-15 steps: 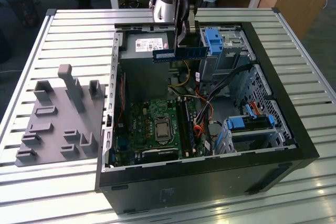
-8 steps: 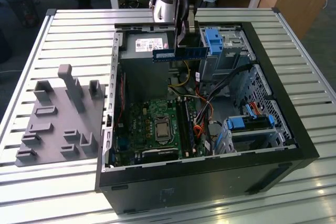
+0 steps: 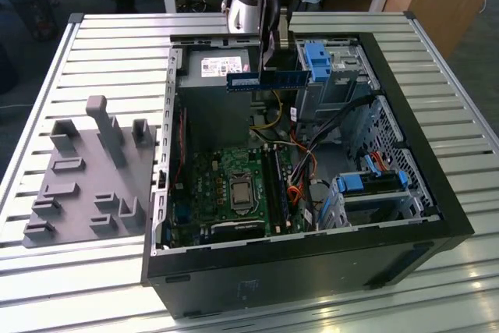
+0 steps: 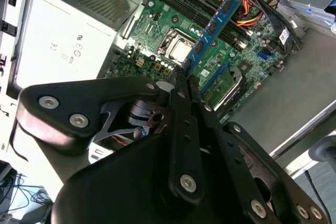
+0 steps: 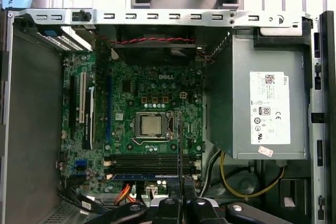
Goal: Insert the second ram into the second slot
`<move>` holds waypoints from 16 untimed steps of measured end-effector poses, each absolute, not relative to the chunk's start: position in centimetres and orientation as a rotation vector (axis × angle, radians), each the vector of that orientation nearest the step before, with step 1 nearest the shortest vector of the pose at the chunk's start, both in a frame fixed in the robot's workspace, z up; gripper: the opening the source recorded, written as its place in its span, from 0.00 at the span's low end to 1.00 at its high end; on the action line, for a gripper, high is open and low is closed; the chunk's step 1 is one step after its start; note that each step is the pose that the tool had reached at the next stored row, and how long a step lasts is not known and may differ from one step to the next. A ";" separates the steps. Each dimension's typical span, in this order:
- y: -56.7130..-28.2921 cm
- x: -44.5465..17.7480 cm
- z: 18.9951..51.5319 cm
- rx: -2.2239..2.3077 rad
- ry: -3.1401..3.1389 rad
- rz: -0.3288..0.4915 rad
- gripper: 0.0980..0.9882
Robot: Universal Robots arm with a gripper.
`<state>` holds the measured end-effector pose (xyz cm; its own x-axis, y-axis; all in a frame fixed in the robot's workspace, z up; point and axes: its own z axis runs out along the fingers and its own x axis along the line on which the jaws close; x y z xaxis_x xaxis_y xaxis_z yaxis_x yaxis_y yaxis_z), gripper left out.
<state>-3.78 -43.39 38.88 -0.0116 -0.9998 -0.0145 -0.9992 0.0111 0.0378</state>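
My gripper (image 3: 269, 64) is shut on the second ram (image 3: 267, 79), a thin blue stick with a white label, held level in the air over the open computer case. In the second wrist view the black fingers (image 4: 181, 93) clamp the ram near its middle, and one half of it reaches out over the green motherboard (image 4: 157, 30). In the first wrist view the ram (image 5: 180, 145) shows edge-on above the gripper (image 5: 180, 199), lying crosswise to the dark memory slots (image 5: 147, 162) beside the processor socket (image 5: 152, 125). The slots (image 3: 274, 185) lie well below the stick.
The black case (image 3: 437, 193) stands on a slatted metal table. Inside are a grey power supply (image 3: 218, 68), blue drive-bay latches (image 3: 316, 60), and loose cables (image 3: 304, 157). A grey fixture plate with upright holders (image 3: 86, 177) lies at the exterior view's left.
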 end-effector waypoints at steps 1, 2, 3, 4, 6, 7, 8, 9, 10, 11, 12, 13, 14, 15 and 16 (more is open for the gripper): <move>-43.4 -3.8 38.9 2.195 -2.225 -0.058 0.04; -43.4 -3.8 38.9 2.192 -2.227 -0.058 0.04; -43.4 -3.8 38.9 2.190 -2.230 -0.058 0.04; -43.4 -3.8 38.9 2.187 -2.232 -0.058 0.04; -43.4 -3.8 38.9 2.183 -2.236 -0.058 0.04; -43.4 -3.8 38.9 2.181 -2.238 -0.058 0.04; -43.4 -3.8 38.9 2.179 -2.240 -0.058 0.04; -43.4 -3.8 38.9 2.177 -2.243 -0.058 0.04; -43.4 -3.8 38.9 2.175 -2.245 -0.058 0.04; -43.4 -3.8 38.9 2.172 -2.247 -0.058 0.04; -43.4 -3.8 38.9 2.170 -2.249 -0.058 0.04; -43.4 -3.8 38.9 2.168 -2.251 -0.058 0.04; -43.4 -3.8 38.9 2.166 -2.253 -0.058 0.04; -43.4 -3.8 38.9 2.164 -2.255 -0.058 0.04; -43.4 -3.8 38.9 2.162 -2.257 -0.058 0.04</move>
<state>-3.78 -43.40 38.88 -0.0435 -0.9989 -0.0146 -0.9984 0.0429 0.0378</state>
